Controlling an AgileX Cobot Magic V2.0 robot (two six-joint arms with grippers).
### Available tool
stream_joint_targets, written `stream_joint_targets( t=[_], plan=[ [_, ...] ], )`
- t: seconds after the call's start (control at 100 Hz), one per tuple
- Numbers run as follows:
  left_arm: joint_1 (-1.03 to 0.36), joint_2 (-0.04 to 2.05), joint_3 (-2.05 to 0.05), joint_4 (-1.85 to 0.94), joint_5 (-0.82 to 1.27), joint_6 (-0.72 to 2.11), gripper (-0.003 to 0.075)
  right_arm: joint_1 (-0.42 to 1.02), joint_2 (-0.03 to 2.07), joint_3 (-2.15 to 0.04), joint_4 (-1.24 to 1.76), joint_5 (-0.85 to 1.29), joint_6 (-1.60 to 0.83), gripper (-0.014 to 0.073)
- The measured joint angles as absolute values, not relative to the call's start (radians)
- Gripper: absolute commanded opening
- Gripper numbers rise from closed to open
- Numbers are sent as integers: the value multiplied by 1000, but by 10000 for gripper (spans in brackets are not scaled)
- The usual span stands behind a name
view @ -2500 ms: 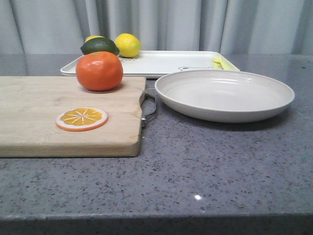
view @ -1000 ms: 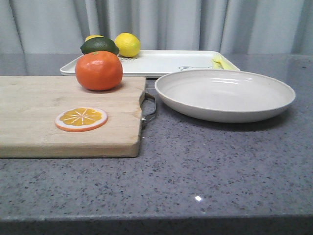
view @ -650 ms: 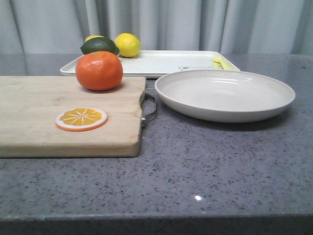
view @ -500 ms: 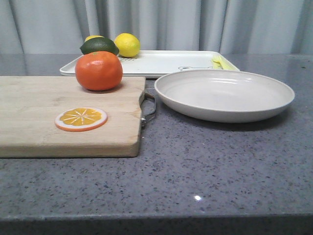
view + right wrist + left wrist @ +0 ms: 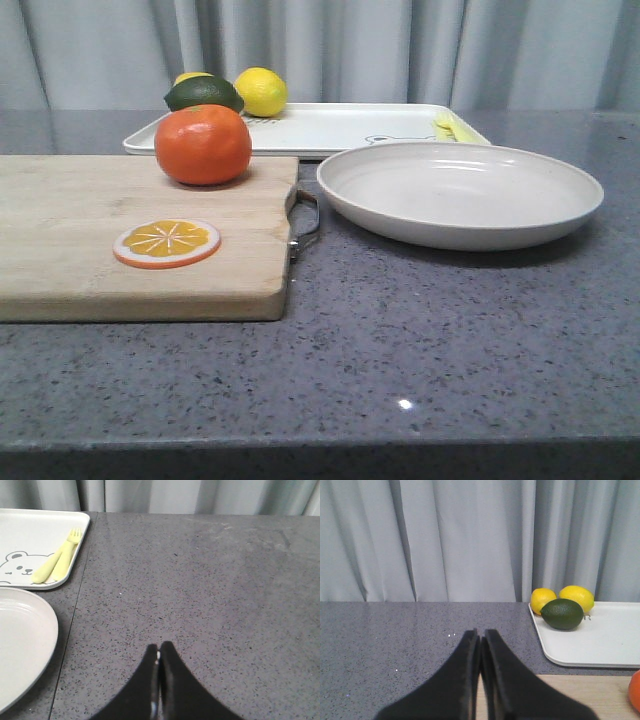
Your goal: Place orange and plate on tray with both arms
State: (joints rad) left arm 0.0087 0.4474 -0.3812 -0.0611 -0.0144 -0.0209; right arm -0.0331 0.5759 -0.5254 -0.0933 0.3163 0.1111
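Note:
The orange [image 5: 203, 144] sits on the far part of a wooden cutting board [image 5: 90, 240]; only its edge [image 5: 636, 690] shows in the left wrist view. The off-white plate [image 5: 459, 192] rests on the counter right of the board, its rim [image 5: 25, 650] visible in the right wrist view. Behind both lies the white tray [image 5: 330, 128] with a bear drawing [image 5: 17, 565]. My left gripper [image 5: 480, 636] is shut and empty, over the counter near the board's far edge. My right gripper [image 5: 159, 647] is shut and empty over bare counter beside the plate. Neither gripper shows in the front view.
A lime [image 5: 203, 93] and two lemons [image 5: 260, 91] sit at the tray's far left corner [image 5: 562, 613]. A pale yellow fork and spoon [image 5: 55, 562] lie on the tray's right end. An orange slice disc [image 5: 167, 242] lies on the board. Grey curtains hang behind the counter.

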Motion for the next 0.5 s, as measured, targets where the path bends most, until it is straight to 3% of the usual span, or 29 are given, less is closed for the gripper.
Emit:
stream_joint_targets(
  t=[0.33,0.5],
  plan=[
    [9,468,-388,-61,-44,-21,-14,-33,580,-525,-77,326,111,-66],
    [9,524,-438,-61,0,-21,141,-33,580,-525,-75,327,111,-66]
  ],
)
